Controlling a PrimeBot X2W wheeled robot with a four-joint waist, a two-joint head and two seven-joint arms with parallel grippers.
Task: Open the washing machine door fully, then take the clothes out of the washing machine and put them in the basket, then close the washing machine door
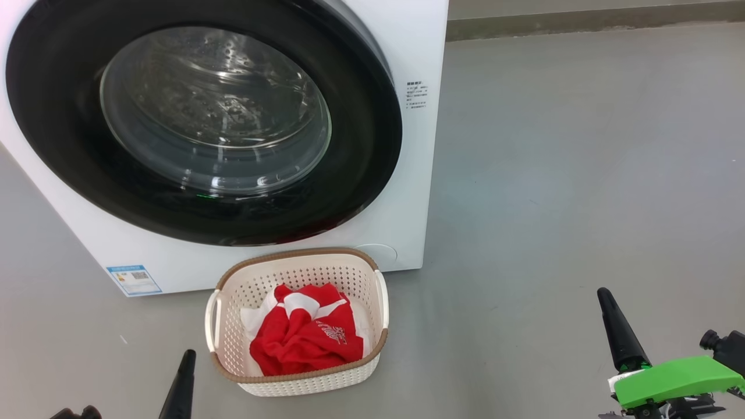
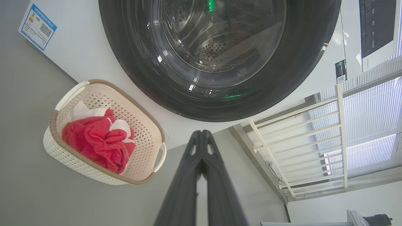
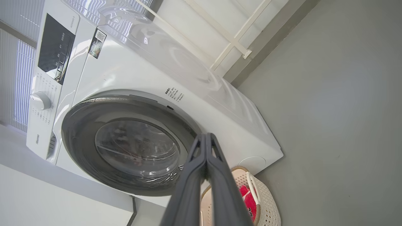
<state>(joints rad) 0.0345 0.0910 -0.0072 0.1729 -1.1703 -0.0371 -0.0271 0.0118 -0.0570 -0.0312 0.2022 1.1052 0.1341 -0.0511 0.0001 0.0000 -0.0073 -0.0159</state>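
Our left claw point(image 2: 201, 133) and right claw point(image 3: 205, 135) hang low, empty, fingers pressed together. The bright red and white clothes point(image 1: 305, 343) lie in the small cream plastic basket point(image 1: 297, 258), just before the big white washing machine point(image 1: 407, 233).

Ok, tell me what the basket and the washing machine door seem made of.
The basket: likely moulded cream plastic, matte, regular punched holes; brown woven-look rim. The washing machine door: glossy black rim, probably plastic, showing reflections; clear glass-like window, drum visible through.

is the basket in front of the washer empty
No, red and white clothes lie bunched inside the basket.
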